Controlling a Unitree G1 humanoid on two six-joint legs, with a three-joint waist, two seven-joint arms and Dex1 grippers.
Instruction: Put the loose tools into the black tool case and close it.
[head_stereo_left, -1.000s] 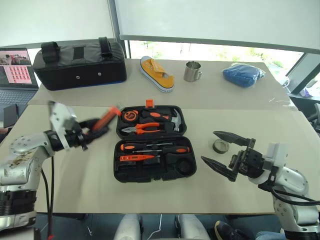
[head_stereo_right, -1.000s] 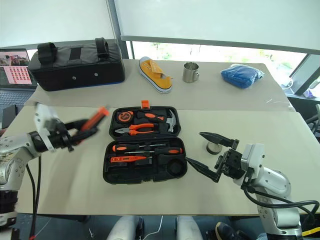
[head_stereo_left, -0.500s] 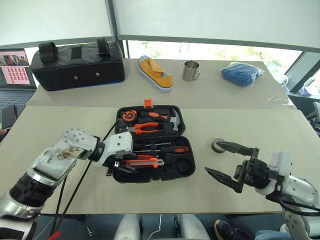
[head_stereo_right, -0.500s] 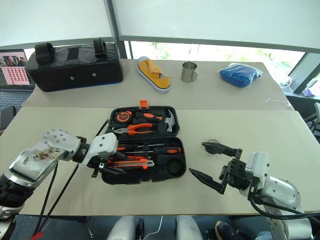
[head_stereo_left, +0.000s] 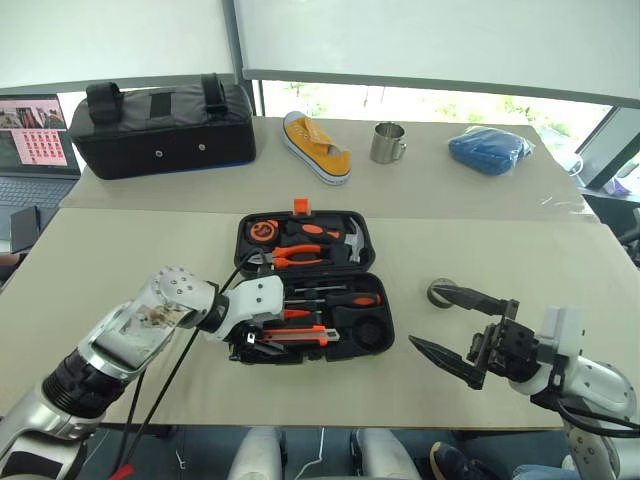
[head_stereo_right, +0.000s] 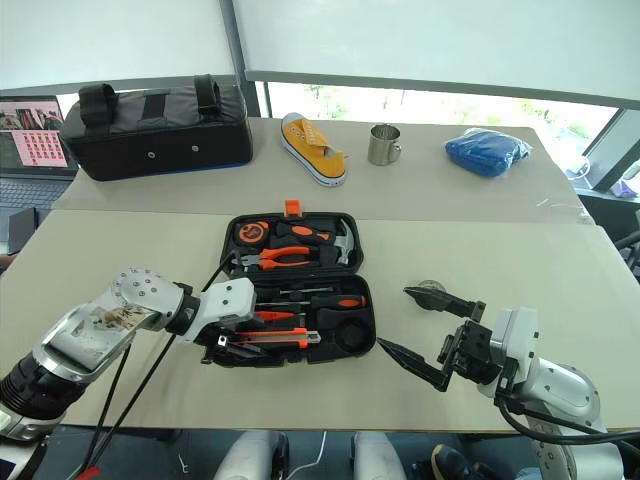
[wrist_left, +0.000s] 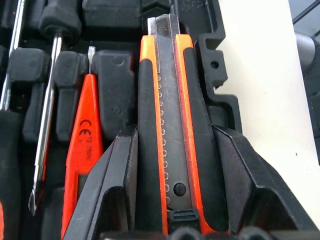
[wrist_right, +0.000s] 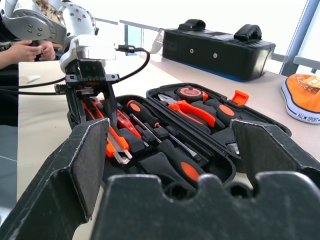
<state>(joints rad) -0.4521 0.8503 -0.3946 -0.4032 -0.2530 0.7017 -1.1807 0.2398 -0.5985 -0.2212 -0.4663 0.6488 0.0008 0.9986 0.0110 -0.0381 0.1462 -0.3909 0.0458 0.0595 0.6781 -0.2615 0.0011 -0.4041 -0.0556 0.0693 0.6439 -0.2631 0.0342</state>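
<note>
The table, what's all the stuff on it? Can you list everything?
black tool case: one, black with orange latch, open, middle of table
utility knife: one, orange-black, held over the case's near edge
tester screwdriver: one, orange, lying in the case
screwdrivers: two, orange-black handled and black-handled, lower half of case
pliers: one, orange handles, upper half of case
hammer: one, steel head, upper half of case
tape roll: one, dark, on table right of case
fabric bag: one, black, far left
shoe: one, yellow, far middle
mug: one, steel, beside shoe
bundle: one, blue, far right
laptop: one, far left edge
left hand: shut on the knife
right hand: open, near tape roll
</note>
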